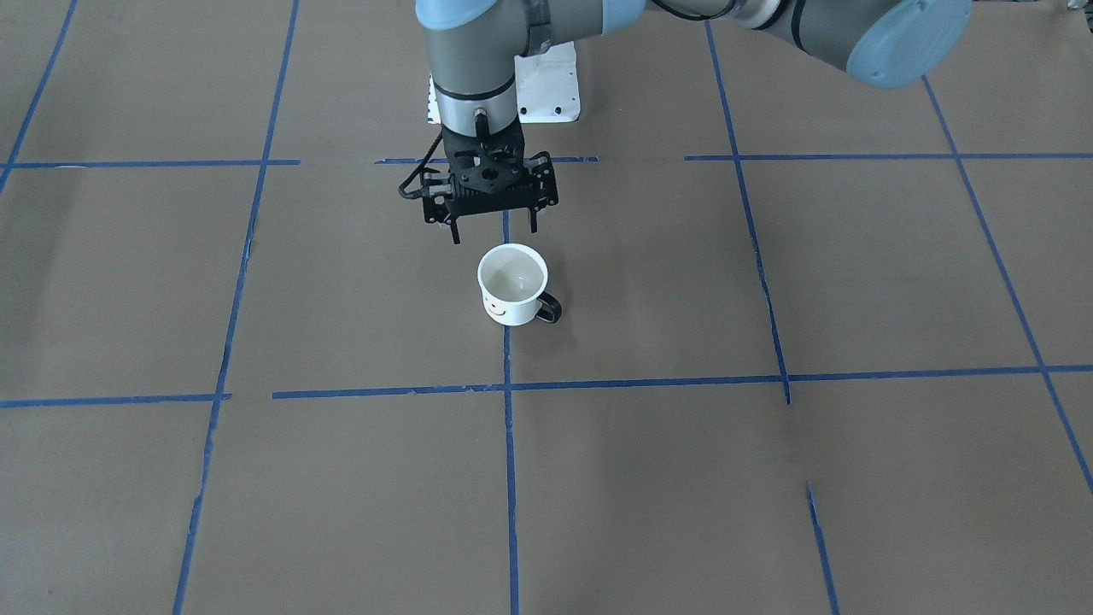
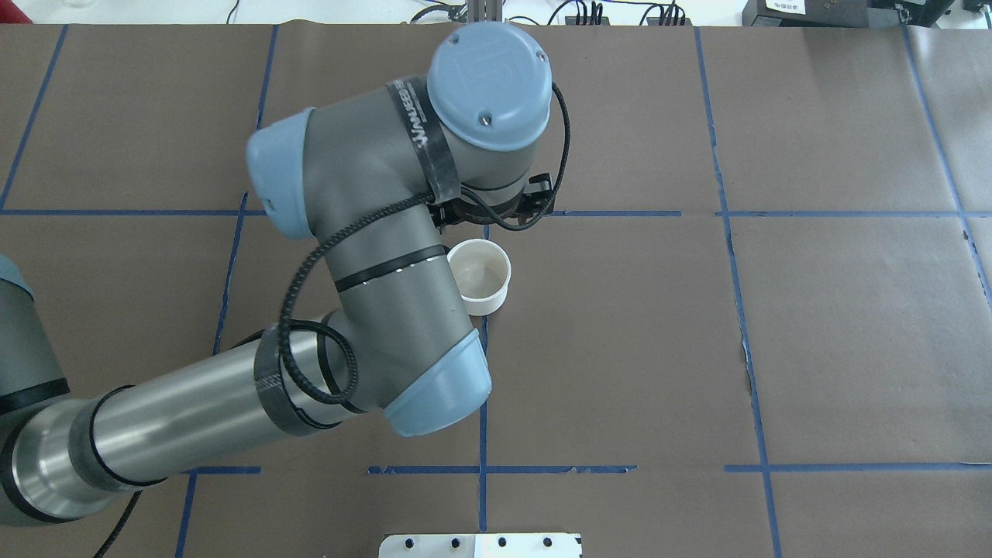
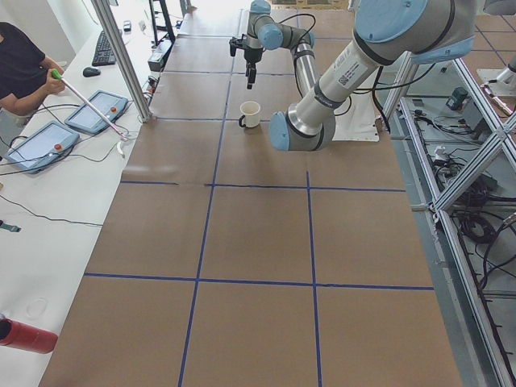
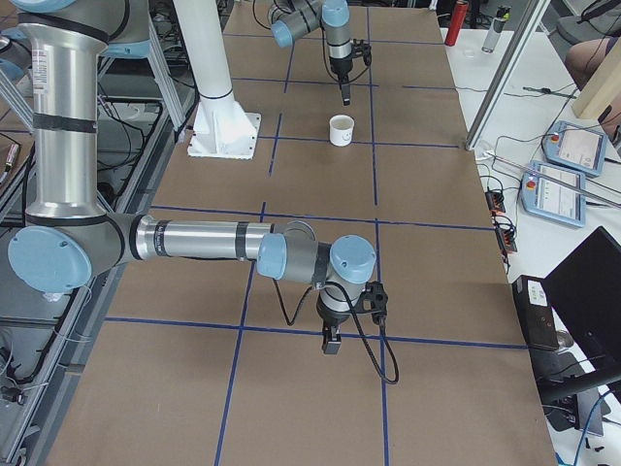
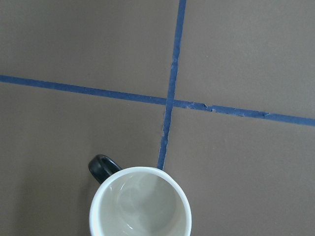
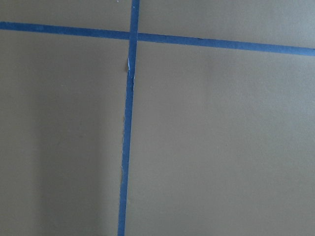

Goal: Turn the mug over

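Observation:
The white mug point(image 1: 512, 286) stands upright with its mouth up on the brown paper, near a crossing of blue tape lines. Its black smiley faces the front camera and its dark handle point(image 1: 549, 309) points to that view's right. It also shows in the overhead view point(image 2: 480, 275) and at the bottom of the left wrist view point(image 5: 140, 204). My left gripper point(image 1: 493, 231) hangs above the table just on the robot's side of the mug, open and empty, clear of the rim. My right gripper point(image 4: 330, 340) points down over bare paper far from the mug; I cannot tell its state.
Blue tape lines point(image 1: 509, 427) grid the brown table cover. A white base plate point(image 1: 546, 85) lies at the robot's edge. My left arm's wrist joints hang over the mug's left side in the overhead view. Control tablets point(image 3: 48, 141) and an operator are beside the table.

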Robot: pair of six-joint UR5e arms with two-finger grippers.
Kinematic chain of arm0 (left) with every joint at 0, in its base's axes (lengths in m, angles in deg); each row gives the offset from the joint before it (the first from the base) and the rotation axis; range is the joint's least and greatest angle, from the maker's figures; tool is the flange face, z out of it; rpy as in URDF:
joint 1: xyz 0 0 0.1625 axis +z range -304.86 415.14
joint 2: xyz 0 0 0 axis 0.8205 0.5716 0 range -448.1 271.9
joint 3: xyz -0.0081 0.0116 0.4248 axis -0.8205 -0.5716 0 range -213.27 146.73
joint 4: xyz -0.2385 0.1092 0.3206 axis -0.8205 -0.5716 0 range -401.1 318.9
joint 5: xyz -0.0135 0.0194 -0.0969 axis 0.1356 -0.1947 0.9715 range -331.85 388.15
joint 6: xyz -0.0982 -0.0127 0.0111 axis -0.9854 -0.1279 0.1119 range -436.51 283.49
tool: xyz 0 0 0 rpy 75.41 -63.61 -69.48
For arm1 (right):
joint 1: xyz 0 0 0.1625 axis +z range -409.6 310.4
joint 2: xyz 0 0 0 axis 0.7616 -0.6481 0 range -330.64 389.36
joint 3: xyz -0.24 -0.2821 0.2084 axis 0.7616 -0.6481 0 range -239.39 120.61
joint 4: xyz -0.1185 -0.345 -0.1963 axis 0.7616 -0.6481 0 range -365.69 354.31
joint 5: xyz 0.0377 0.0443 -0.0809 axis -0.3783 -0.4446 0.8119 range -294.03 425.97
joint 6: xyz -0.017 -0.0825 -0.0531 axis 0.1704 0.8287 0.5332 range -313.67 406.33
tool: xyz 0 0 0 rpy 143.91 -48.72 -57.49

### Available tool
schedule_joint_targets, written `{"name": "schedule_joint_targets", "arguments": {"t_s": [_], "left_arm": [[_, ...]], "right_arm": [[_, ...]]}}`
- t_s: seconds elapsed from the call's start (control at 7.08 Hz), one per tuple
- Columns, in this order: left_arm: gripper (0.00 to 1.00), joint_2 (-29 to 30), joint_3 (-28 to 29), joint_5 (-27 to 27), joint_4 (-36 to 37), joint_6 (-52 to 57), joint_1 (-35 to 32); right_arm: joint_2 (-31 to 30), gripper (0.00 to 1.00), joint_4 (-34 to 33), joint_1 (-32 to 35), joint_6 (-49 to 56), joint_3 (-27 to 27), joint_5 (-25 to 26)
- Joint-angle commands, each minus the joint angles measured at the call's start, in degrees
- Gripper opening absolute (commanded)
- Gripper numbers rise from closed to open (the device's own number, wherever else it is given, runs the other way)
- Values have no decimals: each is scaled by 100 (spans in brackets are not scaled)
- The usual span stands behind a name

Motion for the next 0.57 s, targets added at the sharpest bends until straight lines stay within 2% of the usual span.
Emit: {"name": "schedule_joint_targets", "arguments": {"t_s": [0.0, 0.28, 0.42], "left_arm": [[100, -182, -413, 376, 216, 662, -743], [100, -1242, -1439, 773, 208, 1647, -1770], [100, -1543, -1469, 1044, 208, 2418, -2359]], "right_arm": [[0, 100, 0, 0, 0, 0, 0], [0, 100, 0, 0, 0, 0, 0], [0, 100, 0, 0, 0, 0, 0]]}}
